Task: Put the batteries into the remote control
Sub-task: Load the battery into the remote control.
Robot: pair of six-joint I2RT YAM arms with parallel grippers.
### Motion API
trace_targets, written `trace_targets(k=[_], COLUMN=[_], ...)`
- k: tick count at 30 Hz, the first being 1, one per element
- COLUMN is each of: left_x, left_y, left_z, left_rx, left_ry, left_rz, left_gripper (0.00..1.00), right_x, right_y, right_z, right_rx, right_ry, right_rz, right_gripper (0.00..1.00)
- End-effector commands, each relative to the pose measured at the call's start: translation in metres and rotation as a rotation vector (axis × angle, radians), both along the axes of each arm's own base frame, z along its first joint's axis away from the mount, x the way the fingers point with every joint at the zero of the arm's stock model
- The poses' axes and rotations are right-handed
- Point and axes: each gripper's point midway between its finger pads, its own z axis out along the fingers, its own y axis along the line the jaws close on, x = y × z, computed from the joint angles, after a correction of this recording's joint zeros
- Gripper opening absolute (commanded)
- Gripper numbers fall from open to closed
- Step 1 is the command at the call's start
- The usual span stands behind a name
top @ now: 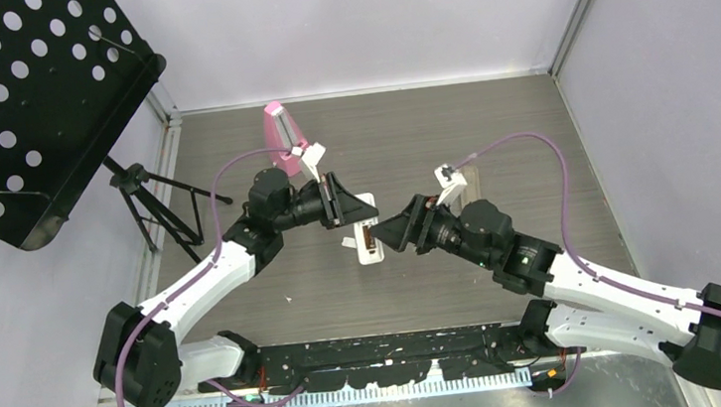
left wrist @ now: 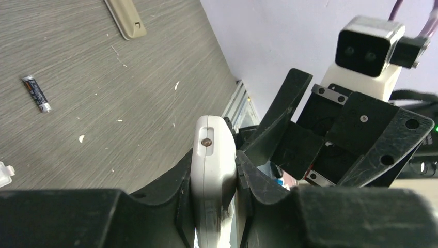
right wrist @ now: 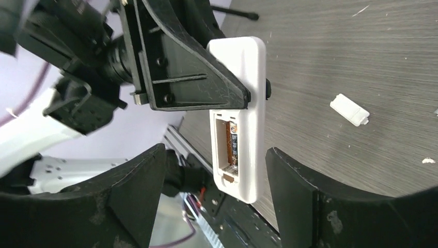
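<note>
Your remote control (right wrist: 243, 119) is off the counter (left wrist: 103, 77), clamped between the fingers of the left end effector (left wrist: 214, 173). Its open compartment shows one seated battery (right wrist: 233, 147). A loose battery (left wrist: 36, 93) lies on the counter. Your right end effector (right wrist: 214, 153) is spread wide, flanking the remote control without touching it.

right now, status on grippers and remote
Left gripper shut on remote. Right gripper open, flanking it. One battery in compartment, spare battery on table. No obstruction seen.

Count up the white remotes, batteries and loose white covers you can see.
White remote: 1
Batteries: 2, slotted battery and loose battery
White loose cover: 1
Total: 4
</note>
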Motion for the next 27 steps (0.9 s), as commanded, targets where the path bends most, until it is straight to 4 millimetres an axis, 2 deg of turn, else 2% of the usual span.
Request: trace_targets(k=[1, 6, 9, 13, 15, 20, 23, 27], left_x=[-0.010, -0.009, -0.011, -0.013, -0.013, -0.013, -0.014, -0.015], left_y=[0.001, 0.004, 0.004, 0.003, 0.003, 0.003, 0.003, 0.004], left_z=[0.027, 0.024, 0.024, 0.023, 0.022, 0.021, 0.023, 0.021], left_rx=[-0.025, -0.011, -0.010, -0.012, -0.014, -0.014, -0.018, -0.006], left_ry=[-0.114, -0.096, -0.091, -0.085, -0.081, -0.076, -0.077, -0.074], left_rz=[-0.071, -0.059, -0.070, -0.078, -0.082, -0.083, -0.087, -0.088], left_gripper=[0.00, 0.00, 0.00, 0.00, 0.00, 0.00, 0.00, 0.00], right_x=[-0.012, 0.002, 0.008, 0.010, 0.011, 0.012, 0.015, 0.019], right_y=[0.016, 0.014, 0.014, 0.019, 0.024, 0.031, 0.030, 0.021], right_z=[-0.008, -0.020, -0.023, -0.027, -0.023, -0.025, -0.033, -0.052], right_rx=[-0.146, -0.200, -0.220, -0.225, -0.199, -0.204, -0.240, -0.326], right_ry=[-0.075, -0.048, -0.043, -0.046, -0.064, -0.063, -0.050, -0.024], right_rz=[0.162, 0.095, 0.073, 0.082, 0.091, 0.111, 0.103, 0.073], right_gripper=[0.71, 0.57, 0.53, 0.63, 0.68, 0.70, 0.62, 0.36])
